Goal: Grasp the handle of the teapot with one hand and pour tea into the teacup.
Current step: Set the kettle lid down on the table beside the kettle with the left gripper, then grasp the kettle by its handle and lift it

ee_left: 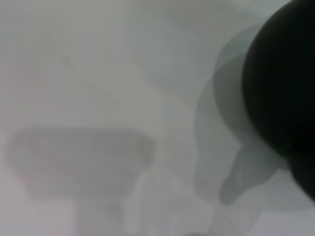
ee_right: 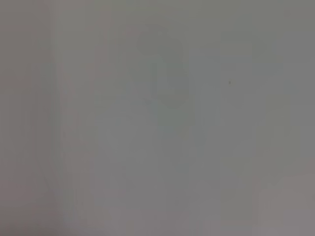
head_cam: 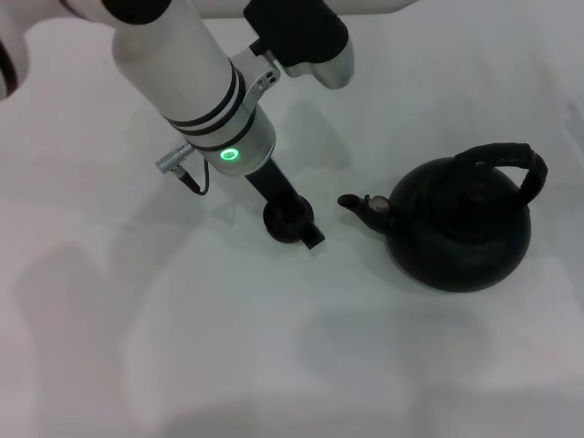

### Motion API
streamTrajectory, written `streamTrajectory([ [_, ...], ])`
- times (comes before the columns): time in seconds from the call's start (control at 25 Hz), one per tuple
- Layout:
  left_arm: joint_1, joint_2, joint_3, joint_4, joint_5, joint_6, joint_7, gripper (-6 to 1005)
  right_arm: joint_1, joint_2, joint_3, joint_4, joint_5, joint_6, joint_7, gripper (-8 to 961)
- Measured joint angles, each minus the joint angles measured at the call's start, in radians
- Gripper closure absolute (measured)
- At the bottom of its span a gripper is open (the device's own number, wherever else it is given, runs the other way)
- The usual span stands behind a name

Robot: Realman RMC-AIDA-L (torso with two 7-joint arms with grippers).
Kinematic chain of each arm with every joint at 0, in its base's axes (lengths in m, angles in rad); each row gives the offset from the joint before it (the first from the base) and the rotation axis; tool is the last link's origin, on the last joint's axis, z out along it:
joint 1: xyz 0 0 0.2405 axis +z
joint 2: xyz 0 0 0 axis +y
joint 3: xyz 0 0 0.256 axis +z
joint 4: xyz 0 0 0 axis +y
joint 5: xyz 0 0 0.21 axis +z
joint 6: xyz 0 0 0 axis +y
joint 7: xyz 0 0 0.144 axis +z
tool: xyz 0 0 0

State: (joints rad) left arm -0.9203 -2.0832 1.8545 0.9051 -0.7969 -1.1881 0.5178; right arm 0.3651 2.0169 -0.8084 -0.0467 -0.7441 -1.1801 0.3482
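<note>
left hand (head_cam: pixel 294 222) at teacup (head_cam: pixel 285 219)

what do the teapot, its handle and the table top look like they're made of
Teapot: matte black, no shine or highlights, so it looks like cast iron or unglazed ceramic; the look leaves that open.
Handle: black hoop with a ribbed, wrapped surface, probably cord or cane binding over a core.
Table: smooth, pale, soft shadows only, likely a laminate or a taut cloth.
</note>
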Motion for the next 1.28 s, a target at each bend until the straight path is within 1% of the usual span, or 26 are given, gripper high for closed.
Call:
streamTrajectory([
  [0.08,0.03,0.003,-0.003,0.06,0.005,-0.009,0.001,137,-0.001,-0.001,0.0,0.0,0.0,0.0,0.0,109],
  [0.2,0.093,0.007,-0.023,0.177,0.025,-0.025,0.003,138,-0.006,-0.002,0.0,-0.002,0.0,-0.001,0.0,109],
  [0.32,0.189,0.008,-0.068,0.305,0.065,-0.034,0.019,139,-0.011,-0.004,-0.014,-0.007,-0.001,-0.008,-0.001,109],
  [0.36,0.233,0.008,-0.09,0.351,0.074,-0.034,0.034,139,-0.014,-0.005,-0.029,-0.011,-0.001,-0.01,-0.004,109],
  [0.48,0.342,0.008,-0.162,0.436,0.068,-0.027,0.096,140,-0.042,-0.007,-0.11,-0.056,-0.002,-0.018,-0.01,108],
  [0.6,0.449,0.007,-0.236,0.497,0.011,-0.013,0.178,139,-0.087,-0.007,-0.181,-0.125,-0.003,-0.039,0.003,108],
  [0.68,0.53,0.007,-0.289,0.519,-0.074,0.006,0.277,139,-0.126,-0.009,-0.234,-0.175,-0.003,-0.071,0.032,108],
  [0.72,0.575,0.007,-0.321,0.52,-0.137,0.017,0.348,139,-0.147,-0.012,-0.264,-0.205,-0.003,-0.082,0.053,108],
  [0.8,0.647,0.008,-0.385,0.501,-0.27,0.03,0.487,139,-0.209,-0.025,-0.345,-0.303,-0.014,-0.082,0.115,108],
  [0.88,0.702,0.008,-0.449,0.461,-0.399,0.032,0.622,139,-0.272,-0.033,-0.394,-0.415,-0.056,-0.04,0.193,108],
  [0.92,0.723,0.008,-0.479,0.435,-0.453,0.031,0.682,139,-0.316,-0.034,-0.408,-0.501,-0.104,-0.002,0.246,108],
  [0.96,0.741,0.008,-0.508,0.396,-0.518,0.028,0.752,139,-0.36,-0.031,-0.414,-0.586,-0.161,0.037,0.303,108],
  [1.12,0.786,0.008,-0.584,0.216,-0.747,-0.011,1.057,140,-0.538,0.001,-0.438,-0.938,-0.388,0.152,0.464,108],
  [1.2,0.796,0.008,-0.611,0.124,-0.837,-0.041,1.203,140,-0.603,0.002,-0.468,-1.059,-0.45,0.17,0.535,108],
  [1.28,0.8,0.009,-0.654,0.013,-0.918,-0.079,1.329,140,-0.661,0.0,-0.483,-1.185,-0.526,0.169,0.654,108],
])
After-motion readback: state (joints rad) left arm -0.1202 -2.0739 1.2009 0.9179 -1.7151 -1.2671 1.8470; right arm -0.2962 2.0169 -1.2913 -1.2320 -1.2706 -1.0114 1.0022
